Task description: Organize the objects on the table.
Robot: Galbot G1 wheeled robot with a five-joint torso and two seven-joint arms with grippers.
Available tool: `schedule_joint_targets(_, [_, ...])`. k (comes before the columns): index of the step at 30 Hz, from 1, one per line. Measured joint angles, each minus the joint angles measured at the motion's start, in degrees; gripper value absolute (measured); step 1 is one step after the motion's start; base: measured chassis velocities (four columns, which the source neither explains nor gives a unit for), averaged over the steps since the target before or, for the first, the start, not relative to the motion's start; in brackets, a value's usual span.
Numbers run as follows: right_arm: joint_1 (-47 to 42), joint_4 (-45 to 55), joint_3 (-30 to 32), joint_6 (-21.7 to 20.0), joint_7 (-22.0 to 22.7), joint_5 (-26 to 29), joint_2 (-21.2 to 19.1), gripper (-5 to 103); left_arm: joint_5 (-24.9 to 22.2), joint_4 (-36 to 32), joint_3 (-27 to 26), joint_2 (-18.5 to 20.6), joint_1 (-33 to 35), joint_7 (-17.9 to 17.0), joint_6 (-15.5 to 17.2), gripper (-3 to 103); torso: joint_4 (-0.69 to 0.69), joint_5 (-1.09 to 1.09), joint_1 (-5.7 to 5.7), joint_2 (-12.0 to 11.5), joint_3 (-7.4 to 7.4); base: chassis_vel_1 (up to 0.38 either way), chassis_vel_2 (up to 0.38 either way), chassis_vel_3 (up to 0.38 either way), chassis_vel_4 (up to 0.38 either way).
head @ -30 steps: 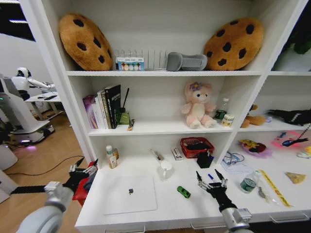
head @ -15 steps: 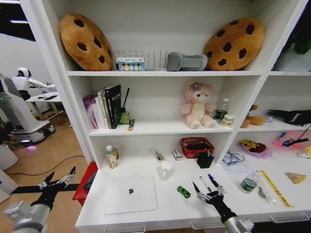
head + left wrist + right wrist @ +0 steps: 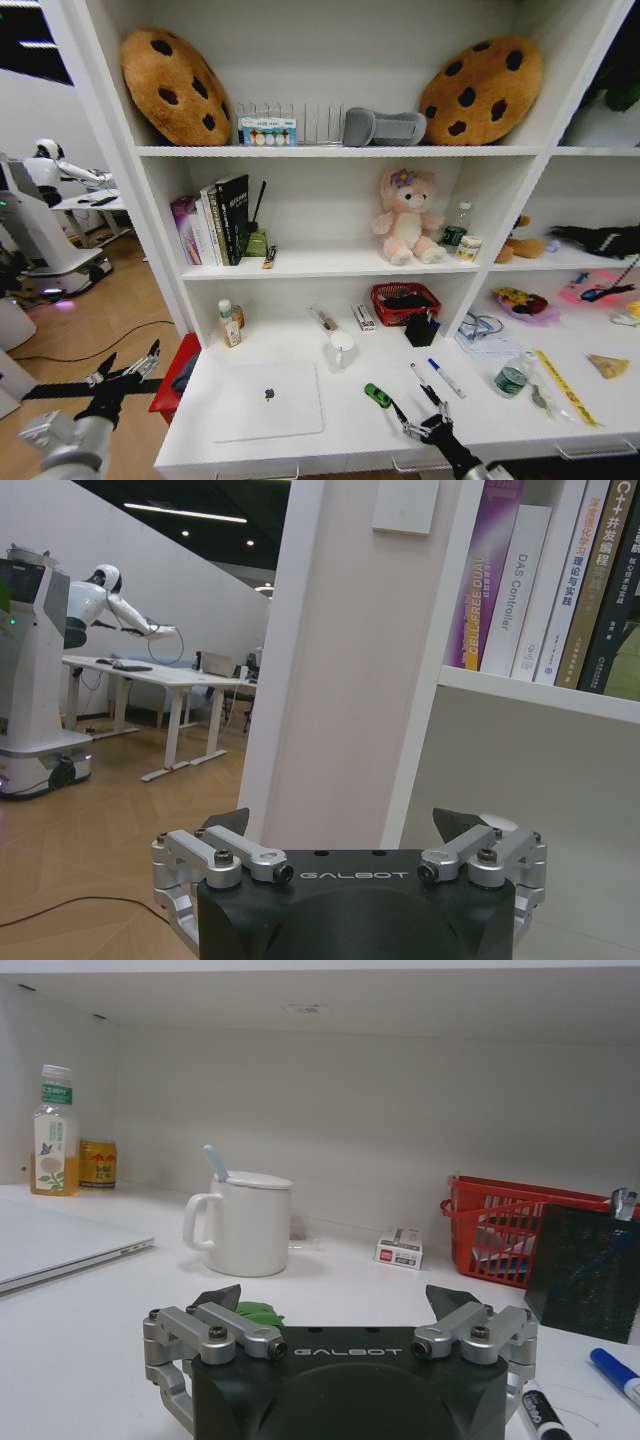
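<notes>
Desk items around the right gripper

The right gripper (image 3: 424,417) hovers over the table's (image 3: 340,425) front edge. Just ahead to its left lies the toy car (image 3: 377,395); farther left, the laptop (image 3: 268,400). The mug (image 3: 342,350) stands beyond the car. Two marker pens (image 3: 436,380) lie ahead to its right, the pen cup (image 3: 421,328) behind them.

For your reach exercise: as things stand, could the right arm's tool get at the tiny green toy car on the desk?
Probably yes. The right tool is open, low over the desk, just beside the green toy car, with nothing between them.
</notes>
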Motion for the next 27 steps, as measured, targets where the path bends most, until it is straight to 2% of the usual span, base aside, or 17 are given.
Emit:
schedule_joint_targets(12, [3.28,-2.25,-3.0,-1.76,-0.61,2.65,-2.98,100,0.34,-0.04,1.87,0.47,-1.57,-1.03,0.47,100,0.01,0.01,0.0,0.0,0.0,0.0,0.0,0.0,0.0])
schedule_joint_targets(15, [3.7,-2.26,-3.83,-2.76,-0.61,2.5,-3.29,100,0.34,-0.62,3.16,0.84,-1.84,-1.33,0.79,100,-0.02,-0.02,0.01,0.0,0.0,0.0,0.0,0.0,0.0])
schedule_joint_targets(19, [5.84,-2.78,-6.7,-3.81,-0.62,2.58,-4.41,100,1.22,-1.97,4.11,1.69,-2.06,-1.9,0.94,100,0.02,0.0,0.0,0.0,0.0,0.0,0.0,0.0,0.0])
schedule_joint_targets(27, [9.81,-3.23,-10.58,-6.56,0.68,4.58,-5.72,100,0.42,-2.71,4.22,1.55,-2.58,-2.72,1.45,100,0.01,0.0,0.01,0.0,0.0,0.0,0.0,0.0,0.0])
